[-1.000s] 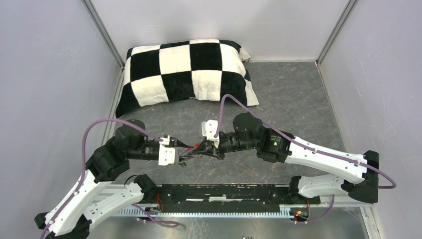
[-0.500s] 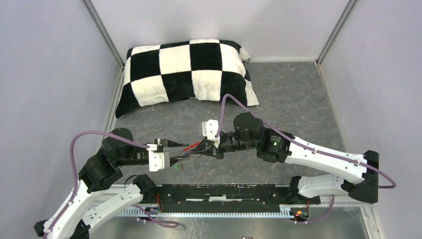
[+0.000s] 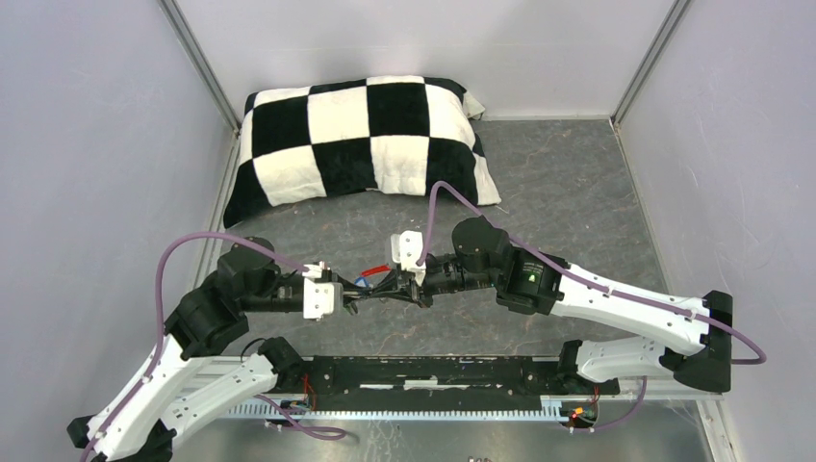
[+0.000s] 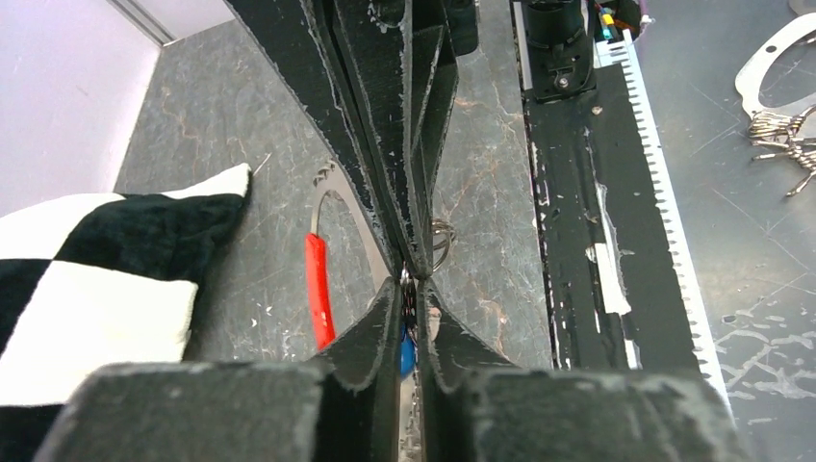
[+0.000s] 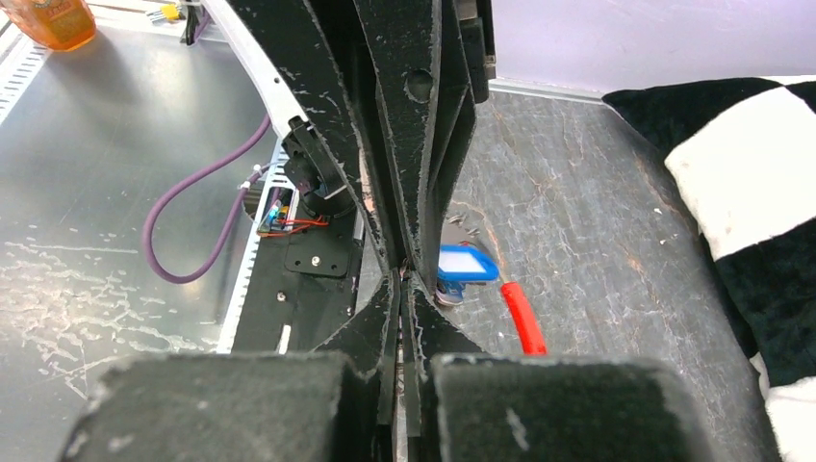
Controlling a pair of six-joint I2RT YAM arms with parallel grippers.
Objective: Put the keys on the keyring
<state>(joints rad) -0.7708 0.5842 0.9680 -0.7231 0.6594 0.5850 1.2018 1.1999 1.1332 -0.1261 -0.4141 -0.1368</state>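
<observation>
The left fingers (image 4: 377, 325) stand narrow, their tips nearly together. A sliver of blue and a line of thin metal show in the slot between them, but whether they clamp anything I cannot tell. The right fingers (image 5: 370, 322) are pressed together, tip to tip against the left pair, so both arms meet at one spot. It is not clear if any metal is pinched in that seam.

Right at the meeting point, a thin silvery wire loop, the keyring (image 4: 442, 248), curls out from beside the tips. The blue key (image 5: 467, 262), its tag showing a white panel, hangs just beside the same tips, on the far side of the left fingers. The other keys cannot be made out. A red sleeve (image 5: 522, 318) lies just past it, on a grey curved band (image 4: 337, 204) that runs back toward the tips.

All this sits over the dark marbled desk (image 3: 558, 183), left of centre and close to the near rail where the arms are bolted. A black-and-white checkered cushion (image 3: 361, 135) lies well apart at the back of the desk, left of centre. An orange bottle (image 5: 58, 19) stands on the metal sheet beyond the near edge.
</observation>
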